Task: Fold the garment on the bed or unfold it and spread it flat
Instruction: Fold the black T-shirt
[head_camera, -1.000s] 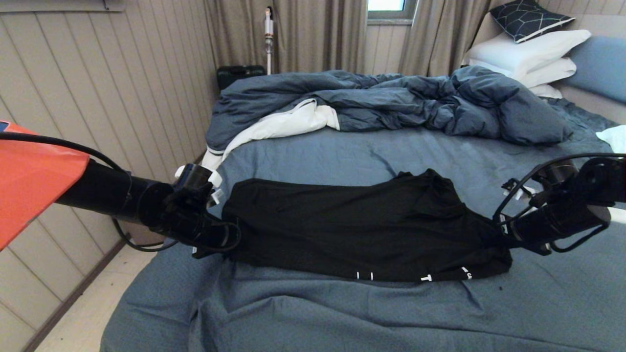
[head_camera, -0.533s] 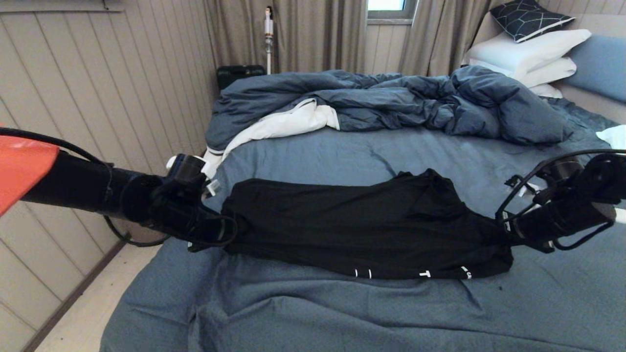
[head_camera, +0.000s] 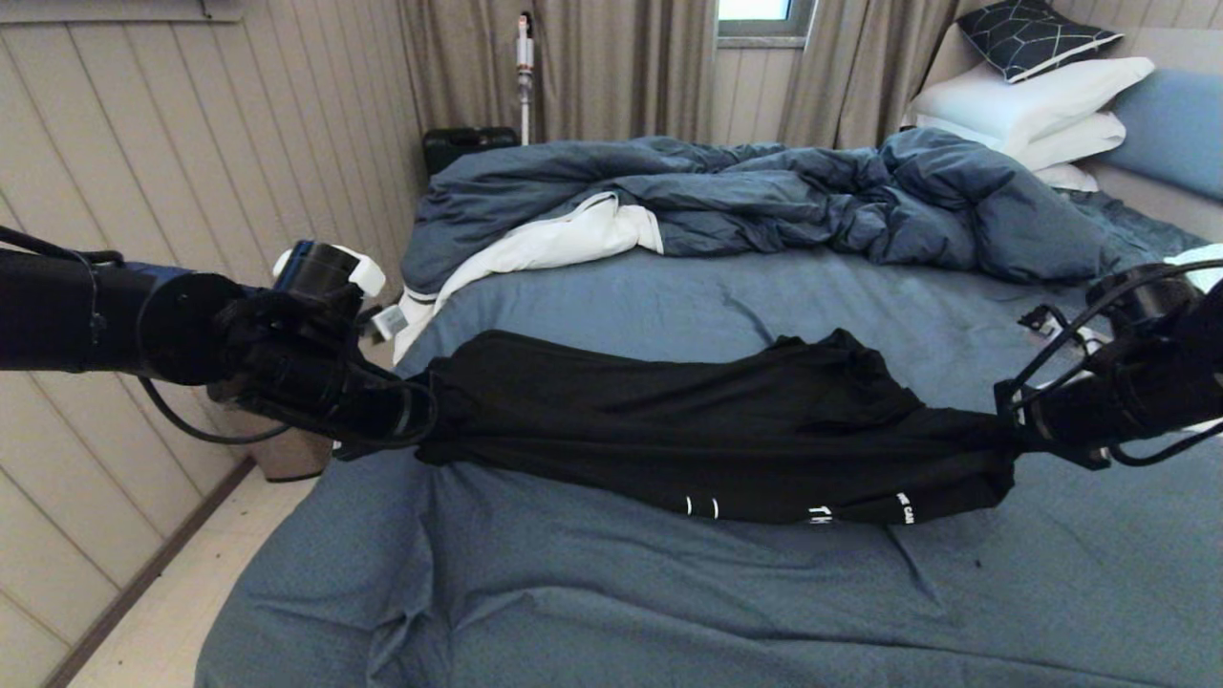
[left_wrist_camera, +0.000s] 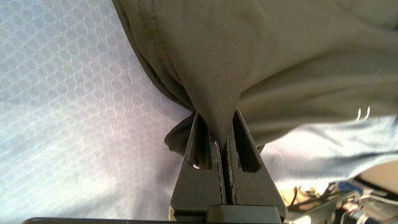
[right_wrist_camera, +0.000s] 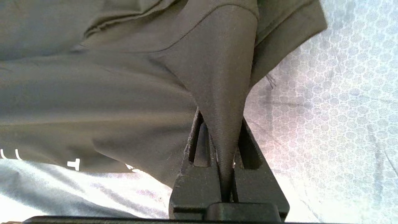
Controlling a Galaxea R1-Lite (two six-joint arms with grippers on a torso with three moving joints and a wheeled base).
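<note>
Both end effectors pinch the garment (head_camera: 726, 430): our left end effector (head_camera: 413, 432) grips one end, our right end effector (head_camera: 1015, 449) the other. We see black cloth stretched, sagging onto the bed (head_camera: 611, 592), white lettering along its near edge. Wrist views show fabric clamped between fingers (left_wrist_camera: 203, 146).

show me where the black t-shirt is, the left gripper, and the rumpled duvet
black T-shirt (head_camera: 688, 430), head view: on the middle of the stretched body.
left gripper (left_wrist_camera: 224, 130), left wrist view: at the fingertips, shut on a pinch of the shirt.
rumpled duvet (head_camera: 812, 196), head view: on its dark blue top side.
</note>
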